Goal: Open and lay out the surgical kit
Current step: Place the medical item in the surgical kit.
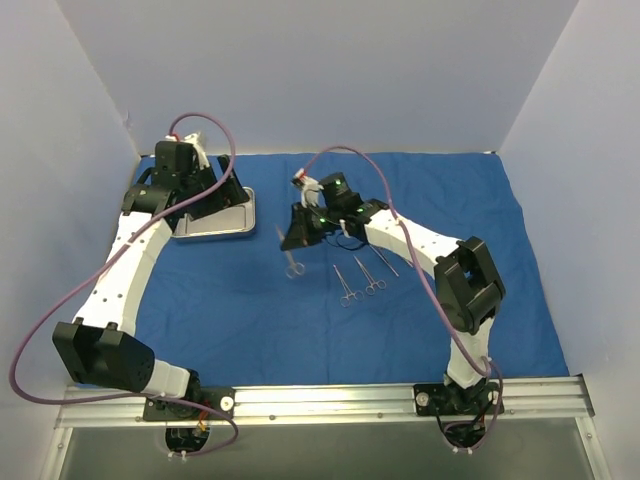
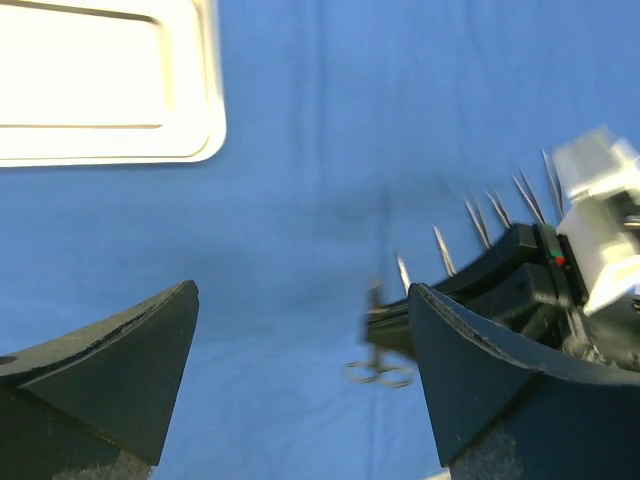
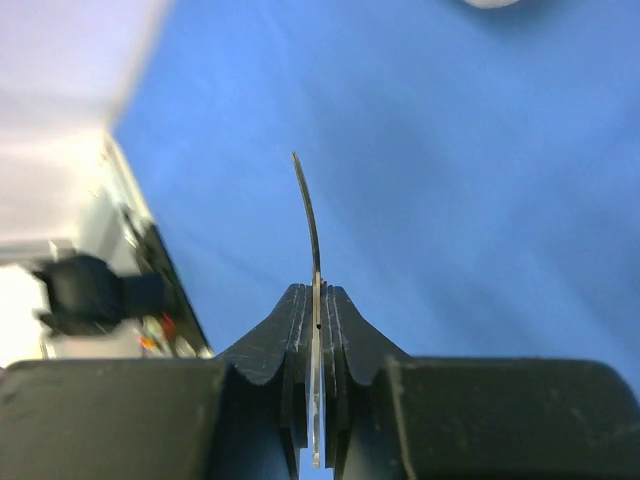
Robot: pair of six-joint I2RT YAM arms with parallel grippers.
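The royal-blue cloth [image 1: 250, 310] of the surgical kit lies spread flat over the table. Its shiny steel tray [image 1: 242, 222] sits at the back left, seen again in the left wrist view as the tray [image 2: 100, 80]. Over that tray hangs my left gripper [image 1: 215, 200], open [image 2: 300, 350] with nothing between its fingers. Near the cloth's middle, my right gripper [image 1: 298, 236] is shut [image 3: 317, 310] on a thin curved scissor-like instrument [image 3: 308, 215], whose ring handles [image 1: 292, 266] hang below it. Several more instruments [image 1: 347, 285] lie side by side on the cloth to the right.
White walls close in the back and both sides. A metal rail [image 1: 330, 400] carrying both arm bases runs along the near edge. Purple cables [image 1: 360, 160] loop above each arm. My right arm's elbow [image 1: 468, 280] rises over the cloth's right half.
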